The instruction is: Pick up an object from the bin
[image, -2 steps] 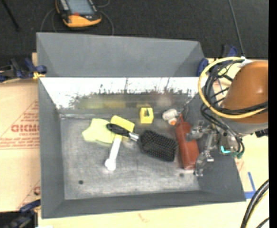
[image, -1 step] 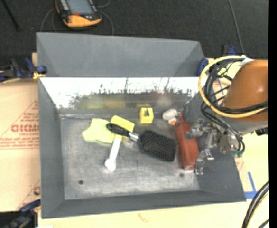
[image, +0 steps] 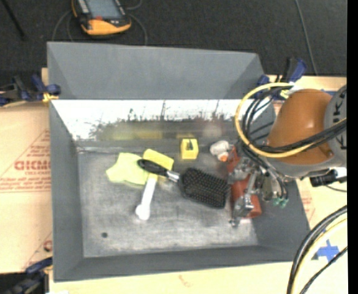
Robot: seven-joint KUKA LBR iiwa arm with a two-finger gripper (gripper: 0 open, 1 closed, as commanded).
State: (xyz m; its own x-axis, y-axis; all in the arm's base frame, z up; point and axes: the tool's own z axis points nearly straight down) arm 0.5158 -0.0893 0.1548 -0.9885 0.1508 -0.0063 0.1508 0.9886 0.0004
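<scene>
The gripper [image: 240, 202] sits low at the right end of the grey metal bin [image: 167, 234], over a red, partly hidden thing [image: 254, 206] just beside the black bristled plastic hairbrush [image: 203, 187]; whether it is apart or closed I cannot tell; this looks like the grasping step; next comes a firm close, then a lift clear of the brush.

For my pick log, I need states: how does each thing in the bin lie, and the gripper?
Black oval hairbrush: lying flat, handle over the yellow sponge.
Pale yellow sponge: lying flat, partly under that handle.
White plastic stick: lying flat.
Small yellow block: alone near the back wall.
Gripper: low at the bin's right, beside the brush head.
</scene>
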